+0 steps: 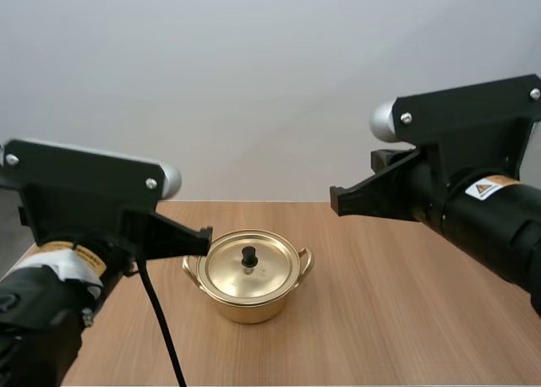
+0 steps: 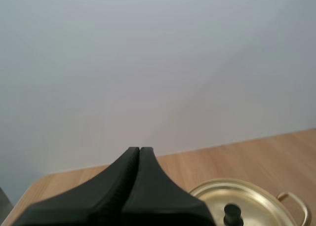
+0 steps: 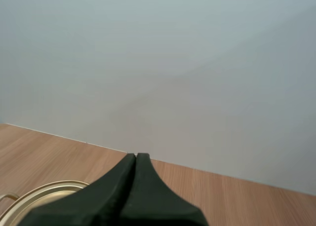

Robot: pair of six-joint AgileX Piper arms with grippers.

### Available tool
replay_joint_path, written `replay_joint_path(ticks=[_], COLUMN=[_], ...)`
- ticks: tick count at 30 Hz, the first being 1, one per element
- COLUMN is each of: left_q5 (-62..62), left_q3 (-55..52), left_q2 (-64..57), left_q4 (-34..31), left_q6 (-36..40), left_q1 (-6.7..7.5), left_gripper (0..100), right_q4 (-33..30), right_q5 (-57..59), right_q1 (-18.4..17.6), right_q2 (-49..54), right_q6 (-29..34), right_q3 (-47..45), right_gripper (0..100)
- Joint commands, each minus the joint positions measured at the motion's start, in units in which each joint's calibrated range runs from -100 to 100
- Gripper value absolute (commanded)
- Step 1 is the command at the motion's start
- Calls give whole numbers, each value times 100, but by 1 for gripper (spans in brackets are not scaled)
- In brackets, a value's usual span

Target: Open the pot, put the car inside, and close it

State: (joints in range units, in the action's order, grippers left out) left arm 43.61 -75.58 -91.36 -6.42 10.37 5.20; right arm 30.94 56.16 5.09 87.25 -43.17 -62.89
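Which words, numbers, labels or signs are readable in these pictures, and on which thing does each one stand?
Yellow-and-white sticker on the right arm: a warning triangle sign; its words are too small to read.
Pale sticker on the left arm: too blurred to read.
Pot and lid: no text.

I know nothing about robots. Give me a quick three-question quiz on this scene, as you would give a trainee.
1. True or false: the round golden metal pot on the light wooden table has its flat golden lid off.
2. The small round knob on the lid is: A) red, B) black, C) white.
3. Fill in: the left tool and the right tool both have their fingers ____ (open or shut).
Key: 1 false; 2 B; 3 shut.
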Motion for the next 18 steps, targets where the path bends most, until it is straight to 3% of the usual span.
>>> replay_joint_path(ticks=[1, 10, 18], left_q5=[17, -867, -1411], left_q3=[-756, -1803, -2442], left_q2=[-6, -6, -197], left_q4=[-197, -461, -700], left_q6=[0, -19, -42], left_q1=[-1, -1, -1], left_gripper=[0, 0, 0], right_q4=[-33, -791, -987], right_q5=[-106, -409, -3604], right_q1=[-7, -7, -7], right_q2=[43, 43, 43], right_q6=[-40, -62, -312], right_q3=[-236, -661, -2127], right_gripper=[0, 0, 0])
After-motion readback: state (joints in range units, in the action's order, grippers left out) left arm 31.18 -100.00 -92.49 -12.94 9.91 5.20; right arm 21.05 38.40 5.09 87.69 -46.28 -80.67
